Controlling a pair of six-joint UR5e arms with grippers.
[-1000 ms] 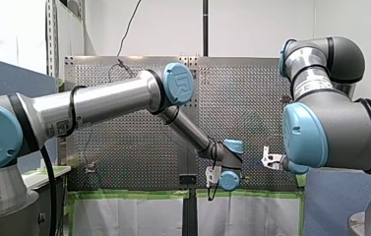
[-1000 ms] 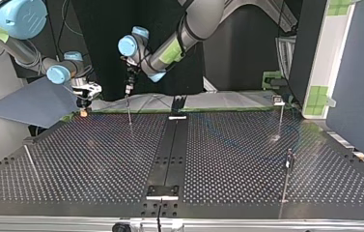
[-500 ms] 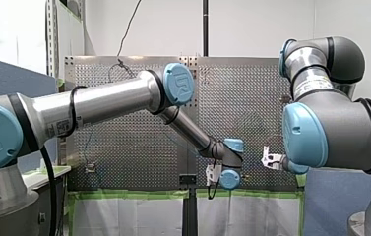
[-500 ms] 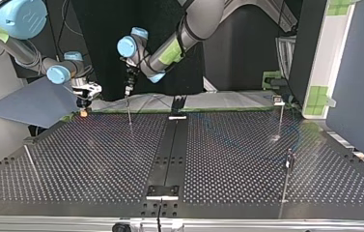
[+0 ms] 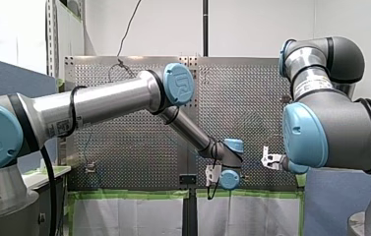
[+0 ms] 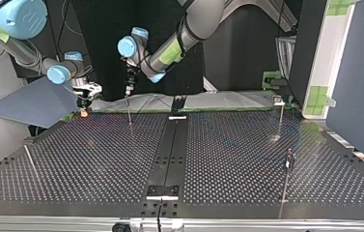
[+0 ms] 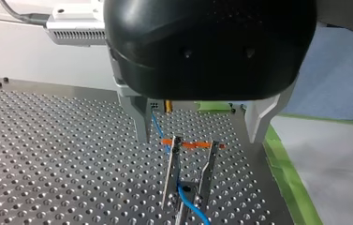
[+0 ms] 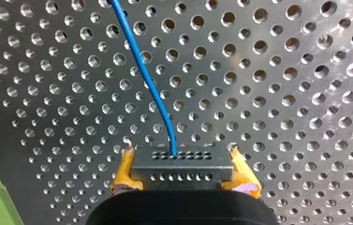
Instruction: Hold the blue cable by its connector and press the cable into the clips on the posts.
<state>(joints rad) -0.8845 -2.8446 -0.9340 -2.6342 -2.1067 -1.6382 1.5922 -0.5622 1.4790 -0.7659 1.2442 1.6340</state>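
A thin blue cable (image 8: 146, 77) curves from the grey, hole-dotted connector (image 8: 182, 161) clamped by my right gripper (image 8: 183, 174), while the fingers of my left gripper (image 7: 198, 137) are spread, apparently empty.

A perforated metal table (image 6: 97, 159) was divided down its middle by a black strip (image 6: 170, 145). Green tape (image 7: 282, 164) was laid along one edge. A blue-grey panel (image 6: 35, 104) was seen beside the table at the top view's left.
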